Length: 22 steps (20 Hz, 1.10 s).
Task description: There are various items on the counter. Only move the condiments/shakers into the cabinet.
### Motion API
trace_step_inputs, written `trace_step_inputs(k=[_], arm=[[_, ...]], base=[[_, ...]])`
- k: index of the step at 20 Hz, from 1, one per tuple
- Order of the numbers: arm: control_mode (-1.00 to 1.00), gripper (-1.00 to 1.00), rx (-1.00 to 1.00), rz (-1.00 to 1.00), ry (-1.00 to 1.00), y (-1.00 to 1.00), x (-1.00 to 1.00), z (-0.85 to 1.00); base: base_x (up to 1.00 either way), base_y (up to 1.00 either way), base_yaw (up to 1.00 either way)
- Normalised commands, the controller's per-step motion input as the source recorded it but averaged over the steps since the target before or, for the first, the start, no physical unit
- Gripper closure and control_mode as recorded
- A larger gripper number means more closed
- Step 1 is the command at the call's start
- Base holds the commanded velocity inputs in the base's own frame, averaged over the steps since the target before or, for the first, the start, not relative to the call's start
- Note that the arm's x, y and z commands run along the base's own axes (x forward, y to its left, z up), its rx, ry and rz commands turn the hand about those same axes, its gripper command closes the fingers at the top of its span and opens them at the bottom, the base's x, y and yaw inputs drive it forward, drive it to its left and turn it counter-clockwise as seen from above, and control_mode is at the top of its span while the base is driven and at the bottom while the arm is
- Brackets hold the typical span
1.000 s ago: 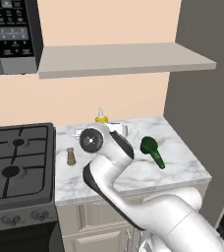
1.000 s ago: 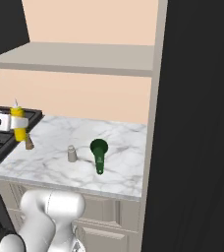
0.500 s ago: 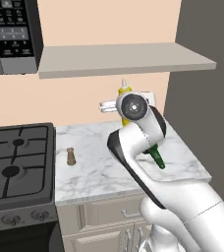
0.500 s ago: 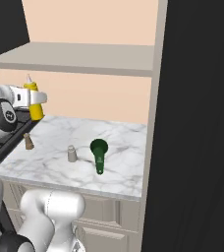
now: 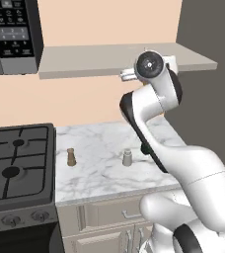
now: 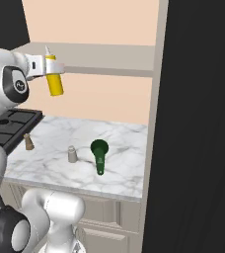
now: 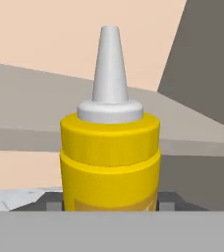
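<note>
The yellow squeeze bottle with its pale nozzle hangs upright in the air, its top level with the cabinet shelf board. My gripper is shut on the bottle near its shoulder, just in front of the board's left part. In the hand view the bottle stands between the dark fingertips, with the shelf behind it. On the marble counter stand the brown shaker and the grey shaker. From the right, the grey shaker stands just left of the green long-handled thing.
A black gas stove adjoins the counter on the left, with a black microwave above it. A dark tall wall closes the counter and shelf on the right. My raised arm crosses in front of the counter's right half.
The arm has lifted the yellow bottle from counter height up to the level of the shelf board and carried it rightward. Both shakers and the green thing have stayed put.
</note>
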Motion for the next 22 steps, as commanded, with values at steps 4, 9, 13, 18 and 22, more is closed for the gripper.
trace_step_inputs(k=[4,9,13,18,22], arm=[[-1.0,1.0,-0.05,-0.07,-0.06,-0.75,0.07,0.32],[-1.0,1.0,0.0,0.0,-0.17,-0.66,0.03,0.15],[-1.0,1.0,0.0,0.0,-0.15,-0.64,0.23,0.21],[-1.0,1.0,0.0,0.0,-0.02,-0.61,0.36,0.47],[-1.0,1.0,0.0,0.0,0.02,-0.41,0.21,0.5]], base=[[0.0,0.0,0.0],[0.0,0.0,0.0],[0.0,0.0,0.0],[0.0,0.0,0.0],[0.0,0.0,0.0]])
